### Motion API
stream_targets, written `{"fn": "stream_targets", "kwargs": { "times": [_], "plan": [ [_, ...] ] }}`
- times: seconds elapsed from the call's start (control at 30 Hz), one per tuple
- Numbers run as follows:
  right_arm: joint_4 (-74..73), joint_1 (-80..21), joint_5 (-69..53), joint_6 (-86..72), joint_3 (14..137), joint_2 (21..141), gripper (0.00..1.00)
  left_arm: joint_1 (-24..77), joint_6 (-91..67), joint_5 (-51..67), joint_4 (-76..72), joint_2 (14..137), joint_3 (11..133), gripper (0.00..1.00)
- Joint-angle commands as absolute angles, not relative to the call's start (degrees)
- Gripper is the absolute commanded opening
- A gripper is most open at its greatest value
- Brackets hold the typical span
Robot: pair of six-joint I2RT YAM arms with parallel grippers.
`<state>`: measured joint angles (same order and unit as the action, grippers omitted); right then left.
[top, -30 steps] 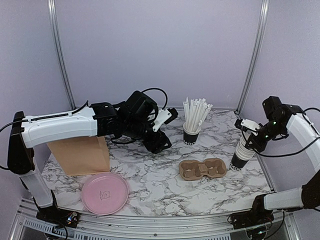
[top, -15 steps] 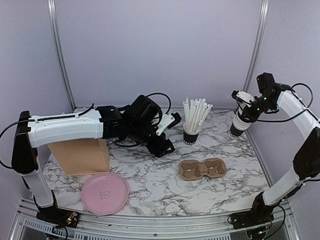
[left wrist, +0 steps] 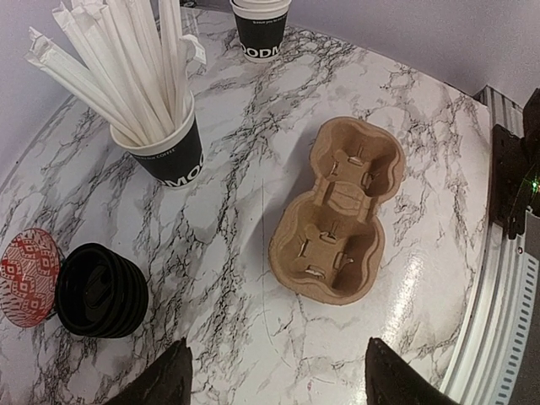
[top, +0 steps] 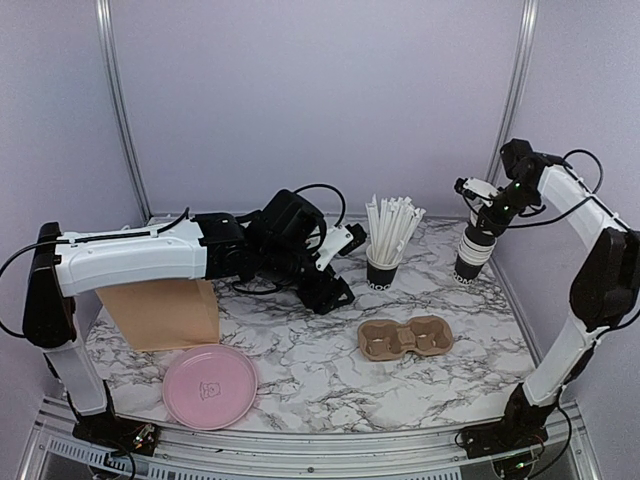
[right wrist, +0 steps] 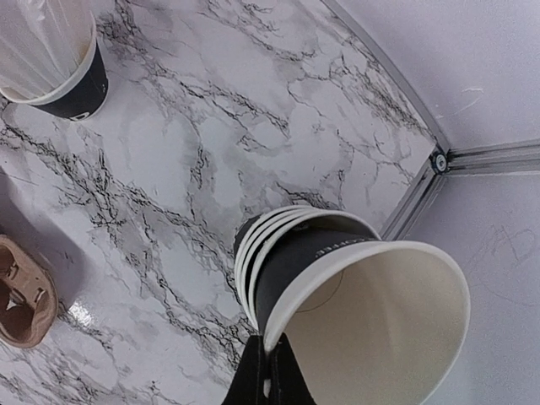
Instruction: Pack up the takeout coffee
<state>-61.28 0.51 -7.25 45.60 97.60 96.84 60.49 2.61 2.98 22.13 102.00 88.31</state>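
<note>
A stack of black paper cups (top: 469, 256), cream inside, stands at the back right of the table. My right gripper (top: 479, 221) is shut on the rim of the top cup (right wrist: 363, 312), which sits tilted and partly out of the stack (right wrist: 253, 245); the pinched fingers (right wrist: 268, 378) show at the bottom edge. A stack of black lids (left wrist: 101, 291) lies by the straw cup. My left gripper (top: 331, 291) is open and empty, well above the table's middle, with its fingertips (left wrist: 166, 386) on either side of bare marble near the carrier. The lids are hidden in the top view.
A brown two-hole pulp carrier (top: 405, 338) lies right of centre. A black cup of white straws (top: 384, 262) stands behind it. A brown paper bag (top: 160, 311) and a pink plate (top: 210, 386) are at the left. A red patterned disc (left wrist: 29, 275) lies by the lids.
My right arm has carried the cup stack from the front right to the back right. My left gripper has shifted slightly to the right.
</note>
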Motion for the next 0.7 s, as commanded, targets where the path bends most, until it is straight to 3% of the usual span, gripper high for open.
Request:
{"fn": "stream_targets", "kwargs": {
  "times": [0.0, 0.2, 0.33, 0.43, 0.53, 0.67],
  "plan": [
    [-62.15, 0.18, -8.26, 45.04, 100.06, 94.13, 0.00, 60.73, 2.90, 2.92, 20.74, 102.46, 88.68, 0.71],
    [-66.51, -1.69, -10.15, 44.08, 106.84, 89.51, 0.00, 60.73, 2.27, -0.38, 21.10, 102.09, 89.52, 0.71],
    [-65.80, -4.47, -14.33, 44.74, 104.39, 82.90, 0.00, 59.59, 1.58, -8.04, 21.72, 99.71, 89.39, 0.74],
    [-69.41, -10.90, -19.60, 48.30, 98.50, 78.36, 0.00, 55.63, -5.96, -12.78, 23.69, 98.99, 89.81, 0.72],
    [-73.26, -19.22, -20.74, 50.12, 95.76, 75.73, 0.00, 49.39, -12.73, -9.56, 26.55, 98.80, 90.23, 0.66],
    [-75.97, -25.81, -27.55, 53.60, 94.93, 75.28, 0.00, 46.98, -12.53, -9.30, 26.69, 97.45, 89.02, 0.65]
  ]
}}
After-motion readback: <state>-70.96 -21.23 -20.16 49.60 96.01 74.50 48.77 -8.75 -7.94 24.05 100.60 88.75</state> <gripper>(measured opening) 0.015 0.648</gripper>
